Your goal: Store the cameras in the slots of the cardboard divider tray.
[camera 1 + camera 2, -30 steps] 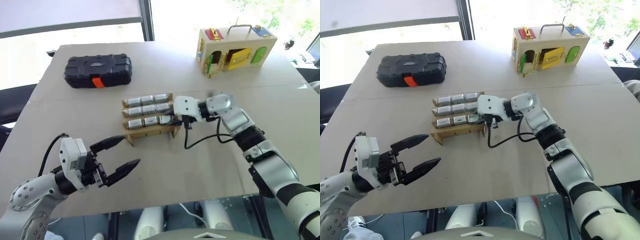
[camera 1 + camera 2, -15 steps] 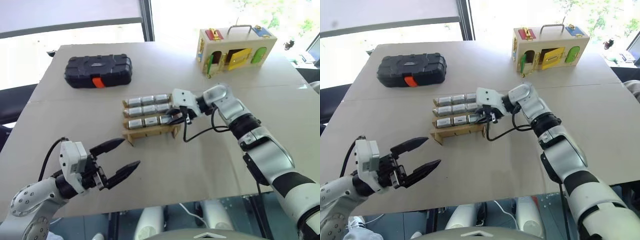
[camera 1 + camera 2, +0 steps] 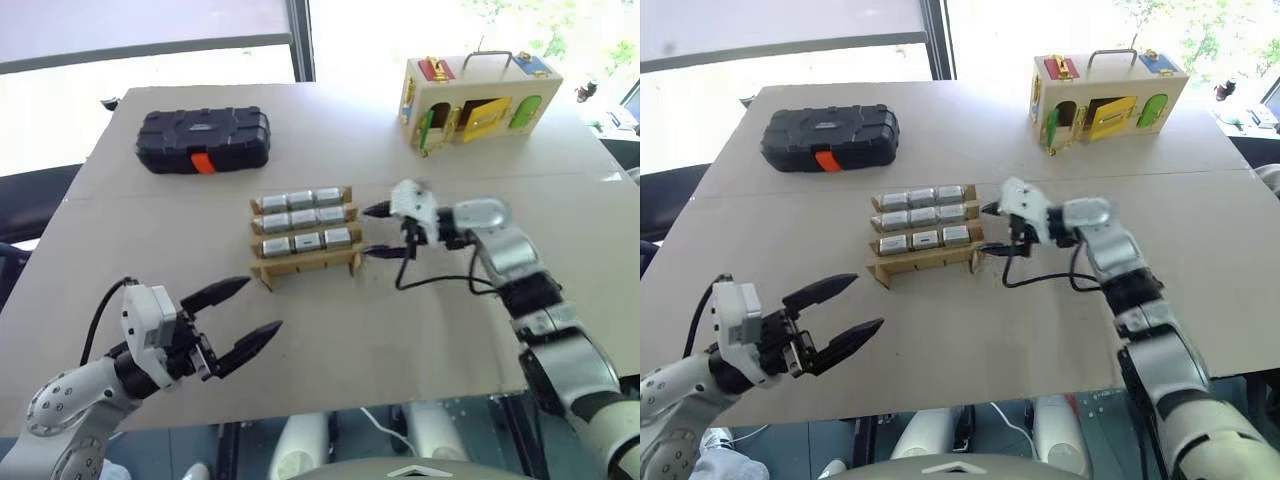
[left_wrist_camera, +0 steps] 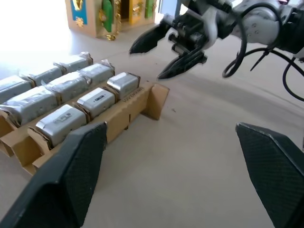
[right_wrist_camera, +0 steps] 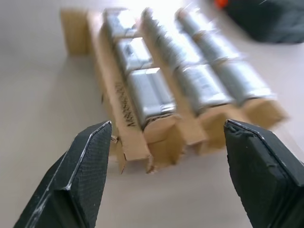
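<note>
The cameras (image 3: 300, 220) sit in the cardboard divider tray (image 3: 305, 263), three rows w/ three in each, so all nine slots look filled; no loose camera is seen on the worktop (image 3: 330, 330). The nearest-row camera at the right end (image 5: 149, 97) sits in its slot, approx. level w/ its neighbours, just ahead of the right fingers (image 5: 88, 166) and between their lines. Judging from this, the storing looks complete, or very close to it; what is left is prob. only to take the arms away, and maybe a check that this last camera is fully down.

The right gripper (image 3: 381, 231) is just beside the tray's right end, pointing at it. Its fingers are spread apart, w/ nothing between them, and they seem apart from the cardboard, not touching.

The left gripper (image 3: 248, 315) hangs nearer the robot, well apart from the tray on its front-left side. Its fingers (image 4: 71, 175) are spread wide, empty, and touch nothing; the tray lies ahead of them.

Farther off behind the tray: a black case w/ orange latch (image 3: 203, 139) and a pale wooden box w/ coloured doors (image 3: 478, 99), both well away from either gripper.
</note>
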